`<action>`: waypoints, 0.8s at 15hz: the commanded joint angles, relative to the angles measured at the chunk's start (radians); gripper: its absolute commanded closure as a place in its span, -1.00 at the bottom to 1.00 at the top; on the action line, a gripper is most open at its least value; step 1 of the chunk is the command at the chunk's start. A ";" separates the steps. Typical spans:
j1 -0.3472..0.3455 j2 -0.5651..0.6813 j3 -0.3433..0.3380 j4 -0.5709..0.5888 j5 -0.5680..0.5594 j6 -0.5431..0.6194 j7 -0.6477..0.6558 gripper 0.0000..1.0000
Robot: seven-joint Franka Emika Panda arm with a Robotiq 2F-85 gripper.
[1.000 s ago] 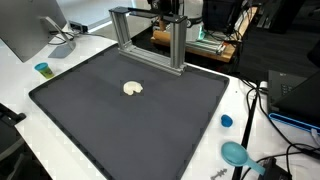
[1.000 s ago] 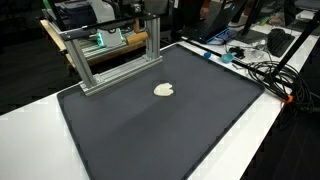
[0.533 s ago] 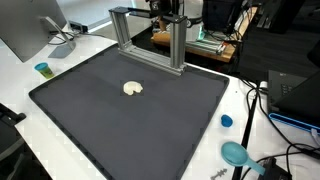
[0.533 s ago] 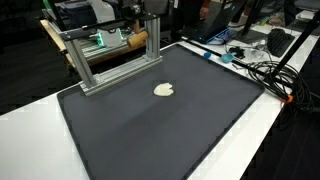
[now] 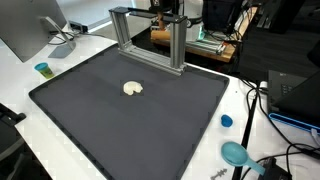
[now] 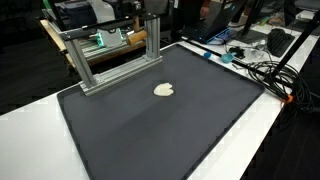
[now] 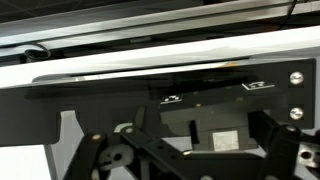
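Note:
A small cream-coloured lump (image 5: 133,88) lies alone near the middle of a black mat (image 5: 120,130); it also shows in the other exterior view (image 6: 165,90) on the mat (image 6: 150,130). My gripper (image 5: 167,9) hangs far back, above and behind an aluminium frame (image 5: 150,35), well away from the lump; in an exterior view only its dark body shows (image 6: 153,8). In the wrist view the gripper (image 7: 200,160) shows its black linkages spread wide apart with nothing between them. A black block with a white sticker lies behind them.
The aluminium frame (image 6: 110,55) stands on the mat's far edge. A blue cup (image 5: 43,69), a monitor (image 5: 25,30), a small blue cap (image 5: 226,121) and a teal round object (image 5: 236,153) sit on the white table. Cables (image 6: 255,65) lie beside the mat.

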State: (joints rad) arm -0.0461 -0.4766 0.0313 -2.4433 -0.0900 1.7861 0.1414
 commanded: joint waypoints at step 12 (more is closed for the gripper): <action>-0.019 0.034 -0.046 0.011 0.164 -0.055 0.077 -1.00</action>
State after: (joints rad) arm -0.0579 -0.4139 -0.0249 -2.4234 0.0354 1.7161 0.1480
